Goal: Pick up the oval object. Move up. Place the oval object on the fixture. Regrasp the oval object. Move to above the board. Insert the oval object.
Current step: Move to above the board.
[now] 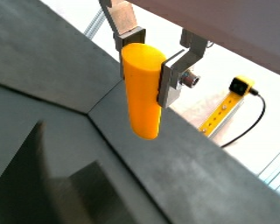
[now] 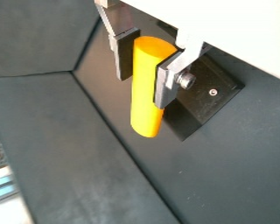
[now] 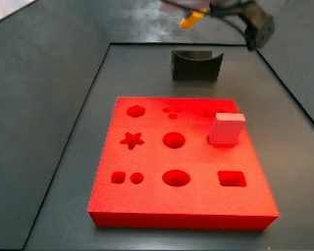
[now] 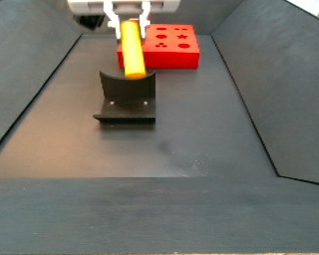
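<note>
Dark grey matte floor point(image 4: 189, 139) with sloped dark walls on all sides, forming a trough-like work cell. In a wrist view a pale surface beyond the cell edge carries a yellow perforated rail and a yellow device point(image 1: 227, 103) with a black cord.

Gripper point(image 4: 128, 22) is raised above the floor at the far end of the cell, over the fixture. In both wrist views the silver finger plates point(image 2: 171, 77) with dark pads sit against opposite sides of the oval object point(image 2: 149, 87): jaws clamped on it near its upper end. The oval object point(image 1: 143, 91) hangs long axis downward from the grip, most of its length free below the fingers, rounded lower tip clear of the floor.

In a side view the oval object point(image 4: 131, 50) appears yellow, its lower end at or just above the curved notch of the fixture point(image 4: 127, 100); cannot tell whether it touches the notch. The fixture is a dark L-shaped bracket on a base plate, standing on the floor between the camera and the board point(image 4: 170, 47).

The board point(image 3: 183, 162) is bright red, flat on the floor, with star, circle, square and hexagon cut-outs. A pink-red cuboid block point(image 3: 227, 128) stands upright on the board near one long edge. Fixture point(image 3: 195, 65) sits just beyond the board's far edge, apart from it. Gripper point(image 3: 206, 10) is blurred in this view; only an orange patch shows
</note>
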You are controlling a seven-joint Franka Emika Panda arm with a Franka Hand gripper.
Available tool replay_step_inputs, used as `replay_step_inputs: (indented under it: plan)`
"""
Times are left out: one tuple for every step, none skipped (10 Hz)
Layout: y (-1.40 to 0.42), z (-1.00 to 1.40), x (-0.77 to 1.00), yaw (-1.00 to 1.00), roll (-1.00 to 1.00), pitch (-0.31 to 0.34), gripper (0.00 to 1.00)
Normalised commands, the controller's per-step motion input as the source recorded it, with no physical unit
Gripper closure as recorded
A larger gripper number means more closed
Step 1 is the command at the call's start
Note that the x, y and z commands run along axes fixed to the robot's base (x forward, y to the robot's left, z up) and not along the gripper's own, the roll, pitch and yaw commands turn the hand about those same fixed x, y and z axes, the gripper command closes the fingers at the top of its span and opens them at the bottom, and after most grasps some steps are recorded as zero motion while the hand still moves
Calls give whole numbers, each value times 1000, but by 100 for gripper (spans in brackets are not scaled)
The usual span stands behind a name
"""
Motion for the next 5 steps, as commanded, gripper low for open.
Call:
replay_step_inputs:
  plan:
    - [18,1000,-132,-54,-11,-128,100]
    - [16,1000,-130,-90,-8,-96,100]
    - [15,1000,-128,-107,-6,-73,100]
    - [12,1000,-121,-129,0,-16,100]
    - [9,1000,-120,-123,4,18,100]
